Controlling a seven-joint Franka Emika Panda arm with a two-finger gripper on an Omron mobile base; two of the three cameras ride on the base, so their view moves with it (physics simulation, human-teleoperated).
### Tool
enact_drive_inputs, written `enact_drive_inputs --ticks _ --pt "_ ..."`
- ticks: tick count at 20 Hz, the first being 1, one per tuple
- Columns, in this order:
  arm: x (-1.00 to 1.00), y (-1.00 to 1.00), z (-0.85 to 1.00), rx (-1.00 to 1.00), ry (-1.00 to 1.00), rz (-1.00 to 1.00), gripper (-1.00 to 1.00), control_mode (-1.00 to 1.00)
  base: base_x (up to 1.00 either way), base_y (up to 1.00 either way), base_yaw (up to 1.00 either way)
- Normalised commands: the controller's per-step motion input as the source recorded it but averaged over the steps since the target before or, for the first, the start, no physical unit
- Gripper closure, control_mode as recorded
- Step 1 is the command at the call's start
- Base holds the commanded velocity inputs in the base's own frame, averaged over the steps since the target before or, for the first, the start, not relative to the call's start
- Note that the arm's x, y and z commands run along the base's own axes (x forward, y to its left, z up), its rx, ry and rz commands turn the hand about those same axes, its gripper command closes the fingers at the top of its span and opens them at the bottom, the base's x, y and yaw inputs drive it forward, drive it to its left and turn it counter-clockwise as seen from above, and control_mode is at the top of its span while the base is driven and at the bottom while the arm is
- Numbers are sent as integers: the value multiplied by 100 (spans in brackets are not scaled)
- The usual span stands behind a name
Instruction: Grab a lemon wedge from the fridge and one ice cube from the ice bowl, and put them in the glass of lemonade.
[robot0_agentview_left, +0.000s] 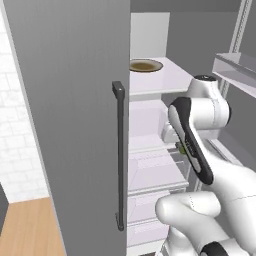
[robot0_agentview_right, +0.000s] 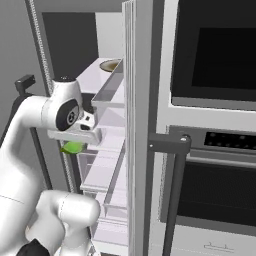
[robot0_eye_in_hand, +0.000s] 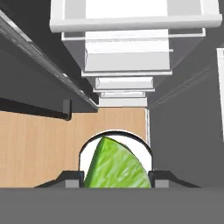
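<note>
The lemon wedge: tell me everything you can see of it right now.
The yellow-green lemon wedge has a mottled, bright green face that tapers to a pointed tip, which points up in the hand view. It sits between the two dark fingertips of the gripper, one against each side, so it looks gripped. In the right base view it shows as a green sliver under the hand, in front of the open fridge's white shelves.

Matt grey fridge, wood-grain floor

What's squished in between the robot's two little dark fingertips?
In the hand view, the lemon wedge sits right between the end effector's two fingertips, its pointed tip poking away from the hand. The right base view shows the green under the hand too.
</note>
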Motion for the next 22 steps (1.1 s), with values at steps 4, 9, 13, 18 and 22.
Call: enact_drive_inputs --ticks 4,9,13,18,22 --pt "-64 6 -36 0 1 9 100 -100 0 0 0" --pt "-39 4 -5 0 0 4 100 -100 0 0 0" --pt "0 0 0 0 0 0 100 -100 0 0 0" --pt "-13 0 0 0 0 0 100 100 -19 0 0" --pt "0 0 0 0 0 0 100 100 -100 7 -1"
